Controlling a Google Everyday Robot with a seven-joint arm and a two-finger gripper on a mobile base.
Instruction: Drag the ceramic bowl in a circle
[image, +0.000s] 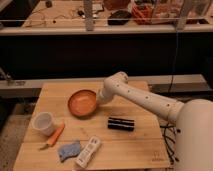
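Note:
The ceramic bowl (82, 102) is a round, shallow orange-brown dish with a paler inside. It sits on the wooden table (145, 145), left of centre. My gripper (100, 99) is at the end of the white arm, which reaches in from the right. It is down at the bowl's right rim and touches it there.
A white cup (43, 123) stands at the front left of the bowl, with an orange carrot (56, 135) beside it. A blue cloth (69, 150) and a white remote (88, 151) lie near the front edge. A black cylinder (121, 123) lies to the right of the bowl.

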